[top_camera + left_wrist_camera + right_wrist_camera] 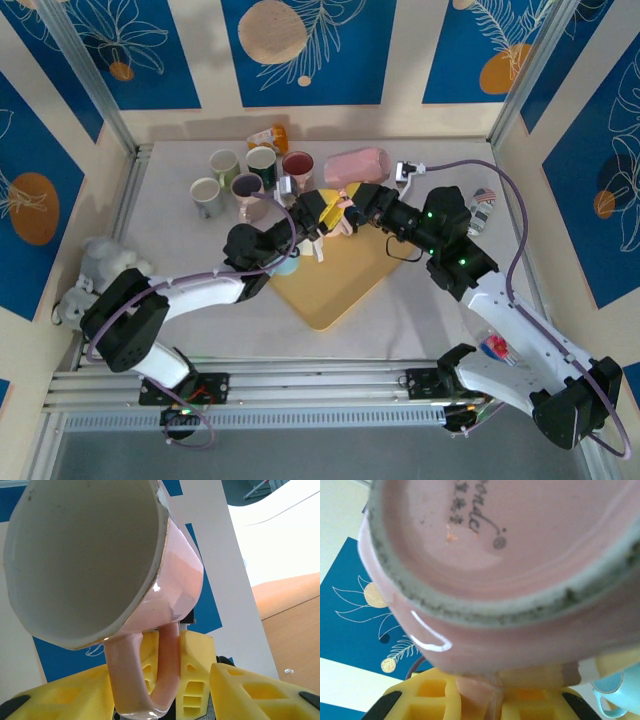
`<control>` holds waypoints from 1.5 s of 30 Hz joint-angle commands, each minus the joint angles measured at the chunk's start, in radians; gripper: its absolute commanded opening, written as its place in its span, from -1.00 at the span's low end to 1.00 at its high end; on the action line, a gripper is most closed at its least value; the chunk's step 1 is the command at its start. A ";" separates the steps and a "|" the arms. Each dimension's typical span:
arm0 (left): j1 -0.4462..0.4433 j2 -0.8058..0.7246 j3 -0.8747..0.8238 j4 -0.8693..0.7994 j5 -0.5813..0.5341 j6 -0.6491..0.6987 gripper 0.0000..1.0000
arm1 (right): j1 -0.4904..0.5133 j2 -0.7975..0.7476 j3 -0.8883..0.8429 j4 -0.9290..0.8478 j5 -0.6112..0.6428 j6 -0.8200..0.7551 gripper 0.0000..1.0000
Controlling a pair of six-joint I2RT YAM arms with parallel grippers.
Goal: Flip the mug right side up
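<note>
Mug point(175, 580) aloft over tray point(335, 295) | right gripper point(477, 692) jaws clamped on handle point(125, 680) | left gripper point(160, 680) jaws straddle handle, cannot tell if gripping

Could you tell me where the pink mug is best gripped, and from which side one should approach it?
Take the pink mug by its handle, coming from the handle side, one finger on each side of the loop. The glossy wall flares wide toward the rim, so the narrow loop probably holds firmer; the right gripper pinches there.
</note>
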 commanded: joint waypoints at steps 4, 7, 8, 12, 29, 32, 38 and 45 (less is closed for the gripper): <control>-0.012 -0.012 0.030 0.096 -0.053 -0.013 -0.15 | 0.018 -0.016 -0.015 0.150 0.025 0.004 -1.00; -0.012 -0.018 0.033 0.096 -0.066 -0.010 -0.21 | 0.025 -0.017 -0.030 0.151 0.031 0.008 -1.00; -0.013 -0.022 0.035 0.096 -0.070 -0.007 -0.23 | 0.026 -0.017 -0.036 0.151 0.032 0.007 -1.00; -0.012 -0.045 0.035 0.096 -0.094 0.014 -0.26 | 0.031 -0.020 -0.069 0.130 0.040 0.002 -1.00; -0.011 -0.082 0.055 0.086 -0.093 0.062 -0.36 | -0.035 -0.002 -0.190 0.180 -0.133 -0.100 -1.00; -0.011 -0.078 0.070 0.096 -0.087 0.062 -0.38 | -0.035 0.027 -0.205 0.227 -0.142 -0.059 -1.00; -0.012 -0.094 0.087 0.096 -0.101 0.090 -0.41 | -0.030 0.086 -0.250 0.369 -0.137 0.033 -1.00; -0.010 -0.103 0.108 0.089 -0.122 0.098 -0.49 | -0.005 0.135 -0.258 0.452 -0.136 0.054 -1.00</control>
